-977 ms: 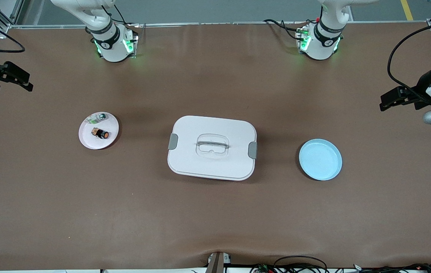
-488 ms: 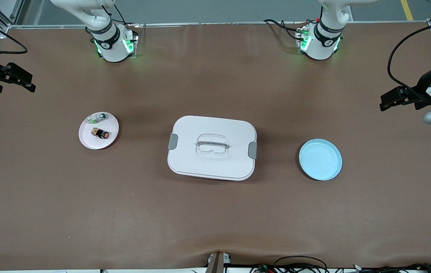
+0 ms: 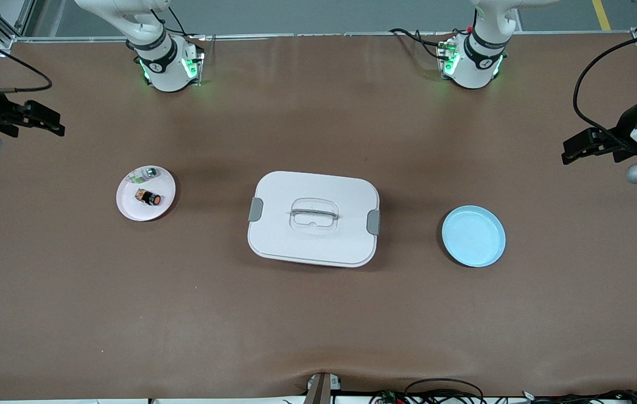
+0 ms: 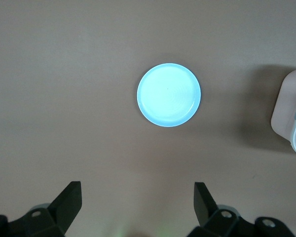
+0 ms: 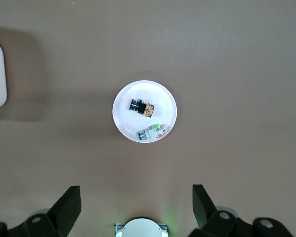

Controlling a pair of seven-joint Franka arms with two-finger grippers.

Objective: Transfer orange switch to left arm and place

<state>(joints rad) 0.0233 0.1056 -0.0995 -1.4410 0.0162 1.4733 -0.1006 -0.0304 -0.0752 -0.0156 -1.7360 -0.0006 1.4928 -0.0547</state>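
The orange switch (image 3: 149, 197) lies on its side on a small pink plate (image 3: 128, 205) toward the right arm's end of the table. It also shows in the right wrist view (image 5: 141, 107), on the same plate (image 5: 164, 106). The white lidded box (image 3: 279, 235) stands mid-table. My right gripper (image 3: 60, 126) is open and empty, up over the table edge at the right arm's end, apart from the plate; the right wrist view shows it too (image 5: 136, 200). My left gripper (image 3: 565, 151) is open and empty over the left arm's end, and it also shows in the left wrist view (image 4: 137, 197).
A clear-whitish part with a green end (image 3: 144, 175) lies on the pink plate beside the switch, and shows in the right wrist view (image 5: 151, 133). A blue plate (image 3: 474, 235) sits between the box and the left arm's end, also seen in the left wrist view (image 4: 168, 95).
My right gripper has moved a little inward over the table from the right arm's end. The left arm has barely moved. The switch, plates and box have stayed put.
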